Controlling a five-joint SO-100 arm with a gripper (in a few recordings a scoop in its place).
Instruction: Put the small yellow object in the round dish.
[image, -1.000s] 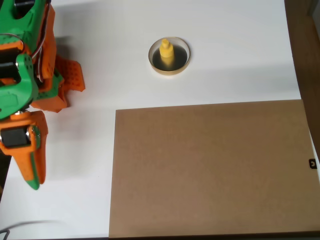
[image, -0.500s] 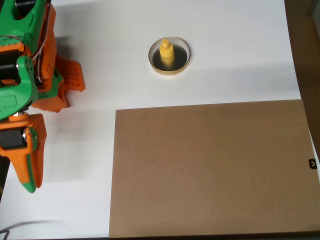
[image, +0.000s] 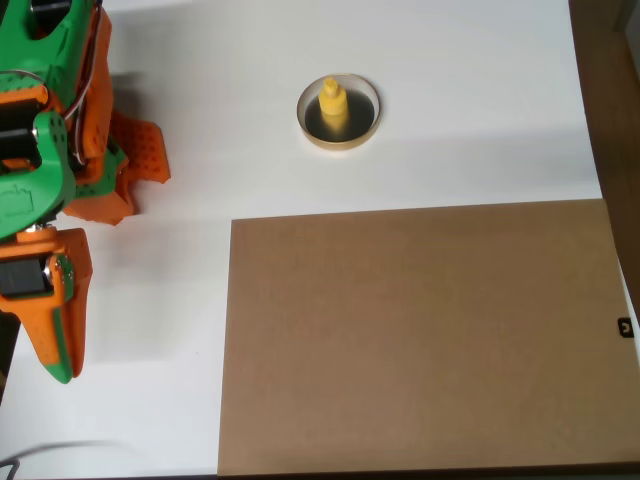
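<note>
The orange-and-green end effector (image: 55, 350) hangs at the left edge of the overhead view, its tip pointing toward the bottom of the picture and holding nothing; whether its fingers stand apart or together cannot be told from this angle, since they overlap into one tapered shape. Just beside it to the right lies bare white table (image: 160, 300), and a little farther right begins a large brown board (image: 420, 340) that covers most of the lower half of the scene. Well apart from the end effector, up and to the right, sits the round dish (image: 340, 139), and the small yellow object (image: 332, 106) stands upright inside it, on the dark floor of the dish near its middle. By that look the task appears done, with the piece where it is asked to be. What could still go wrong is small but real: the yellow piece is tall for its base, so a knock to the table or the dish could tip it over or out. A sweep of the arm (image: 45, 130) back across the upper part of the table would be the likeliest cause, as the arm's bulk sits level with the dish. The dish itself looks light and could slide if brushed.
</note>
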